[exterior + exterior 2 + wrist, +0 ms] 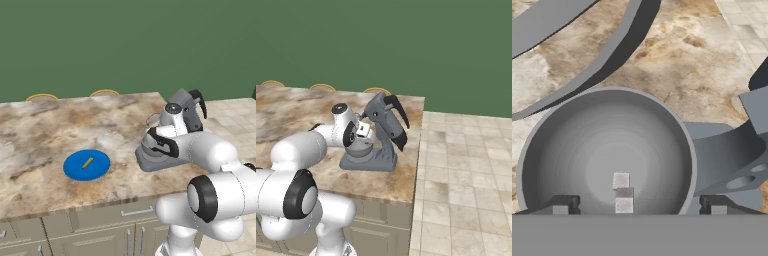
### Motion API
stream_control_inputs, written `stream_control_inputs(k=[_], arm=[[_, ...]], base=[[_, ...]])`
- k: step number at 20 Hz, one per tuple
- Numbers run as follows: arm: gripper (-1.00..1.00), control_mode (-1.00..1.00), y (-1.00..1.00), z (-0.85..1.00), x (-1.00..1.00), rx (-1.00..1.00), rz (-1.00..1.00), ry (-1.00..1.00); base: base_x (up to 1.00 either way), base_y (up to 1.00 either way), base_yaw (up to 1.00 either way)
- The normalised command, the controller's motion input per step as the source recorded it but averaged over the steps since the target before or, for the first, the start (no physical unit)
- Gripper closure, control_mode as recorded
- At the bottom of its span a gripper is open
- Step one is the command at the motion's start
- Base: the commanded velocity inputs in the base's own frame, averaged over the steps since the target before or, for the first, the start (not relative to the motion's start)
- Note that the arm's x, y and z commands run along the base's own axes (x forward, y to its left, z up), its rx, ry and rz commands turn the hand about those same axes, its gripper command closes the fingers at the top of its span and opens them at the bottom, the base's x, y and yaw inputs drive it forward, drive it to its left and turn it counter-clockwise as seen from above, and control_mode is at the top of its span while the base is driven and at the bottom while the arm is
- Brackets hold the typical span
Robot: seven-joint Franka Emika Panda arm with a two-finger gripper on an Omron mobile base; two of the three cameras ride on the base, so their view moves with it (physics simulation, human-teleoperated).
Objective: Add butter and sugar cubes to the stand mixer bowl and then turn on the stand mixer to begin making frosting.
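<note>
Two sugar cubes (623, 192) lie in the bottom of the mixer bowl (607, 150), near its middle, one just beside the other; they are small, whitish-grey and square-edged. The bowl is round, grey metal, deep and smooth inside. It sits on the flat base of the stand mixer (383, 131), under the tilted-back head. A black curved lever (400, 116) runs over the top of the head.

The gripper (637, 205) hangs directly above the bowl, pointing down into it. Its two dark fingertips (562, 204) stand wide apart, one near each side of the rim, with nothing between them: the jaws are released. In the right base view the arm reaches forward from the lower left, forearm roughly level, wrist bent down over the bowl (358, 147). In the left base view the hand covers most of the bowl and the mixer (187, 112) stands behind it.

The butter (87, 162), a thin yellow-tan stick, lies on a round blue plate (75, 170) on the marble counter (40, 135), well apart from the mixer, to its left in that view. The mixer stands near the counter's right end, beside the tiled floor (466, 165).
</note>
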Motion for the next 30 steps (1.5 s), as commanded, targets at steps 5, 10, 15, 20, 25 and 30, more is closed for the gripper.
stream_control_inputs(k=[5,10,15,20,25,30], arm=[[-1.00,-1.00,0.04,0.00,-0.06,0.00,0.00,0.00],[-1.00,-1.00,0.27,0.00,-0.48,0.00,0.00,0.03],[-1.00,-1.00,0.29,0.19,-0.64,0.01,0.00,0.00],[-1.00,-1.00,0.41,0.42,-0.12,0.06,0.00,0.01],[-1.00,-1.00,0.47,0.40,-0.14,0.15,0.00,0.12],[-1.00,-1.00,0.66,0.01,-0.37,0.15,-0.03,0.20]], base=[[0.00,0.00,0.00],[0.00,0.00,0.00],[0.00,0.00,0.00],[0.00,0.00,0.00],[0.00,0.00,0.00],[0.00,0.00,0.00]])
